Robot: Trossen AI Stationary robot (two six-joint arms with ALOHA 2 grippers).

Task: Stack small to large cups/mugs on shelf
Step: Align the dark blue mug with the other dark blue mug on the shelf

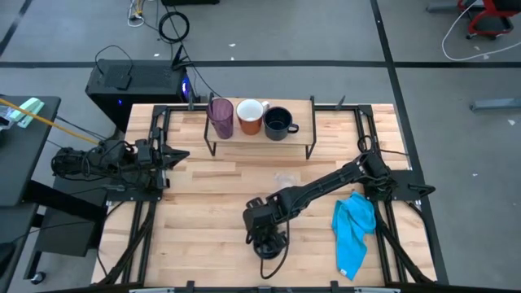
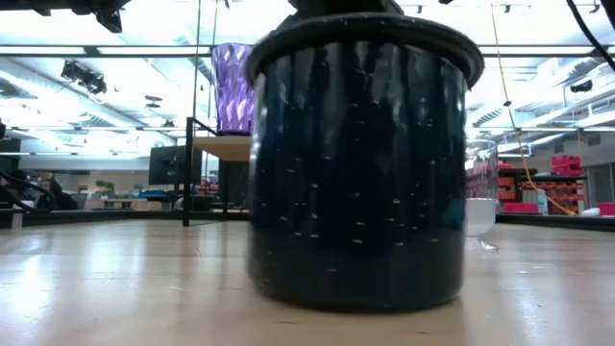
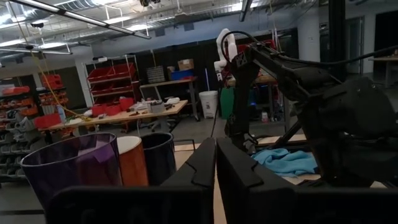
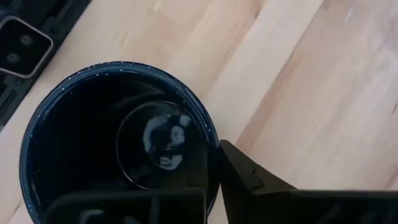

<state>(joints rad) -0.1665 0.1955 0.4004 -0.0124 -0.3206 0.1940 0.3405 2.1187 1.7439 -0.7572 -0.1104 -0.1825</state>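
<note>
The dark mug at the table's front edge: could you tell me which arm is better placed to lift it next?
Right. Its gripper is down at the mug, jaws straddling its rim, apparently closed on it. The left gripper waits at the table's left side, jaws shut.

In the high view the right gripper covers the dark mug — no handle shows. A clear glass sits half hidden behind it.

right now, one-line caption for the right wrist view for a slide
Right gripper pinches the rim of a dark speckled mug standing on the wooden table, one finger inside, one outside.
</note>
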